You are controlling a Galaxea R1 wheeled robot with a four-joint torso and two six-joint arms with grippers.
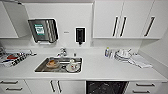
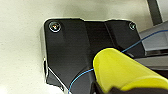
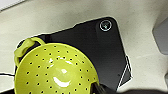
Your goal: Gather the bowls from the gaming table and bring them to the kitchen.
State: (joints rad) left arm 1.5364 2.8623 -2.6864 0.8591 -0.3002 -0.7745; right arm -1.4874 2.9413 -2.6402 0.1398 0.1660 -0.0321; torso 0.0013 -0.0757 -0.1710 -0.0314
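Here, in the right wrist view, a lime-green perforated bowl point(image 3: 55, 71) shows large in front of the robot's dark plate, its hollow facing the camera and its looped handle point(image 3: 25, 47) on its outer rim; whether the right pincer has hold of it, or how far that pincer is open, I cannot tell, since the fingers are not to be made out; in the left wrist view a smooth yellow-green rounded object point(image 2: 122, 71) sits before the dark plate with a thin blue wire point(image 2: 80, 76) curving past it, and again I cannot tell the left pincer's opening or grip; the bowl is round, so no long axis can be read beyond the handle's side. In the head view the kitchen spreads across the frame; the white countertop point(image 1: 105, 68) runs from left to right; the steel sink point(image 1: 59, 65) lies left of centre and holds dishes; a stack of white plates point(image 1: 122, 55) stands at right of centre; a dark dishwasher opening point(image 1: 107, 87) shows at the lower edge; white cabinets point(image 1: 120, 18) hang at upper right.
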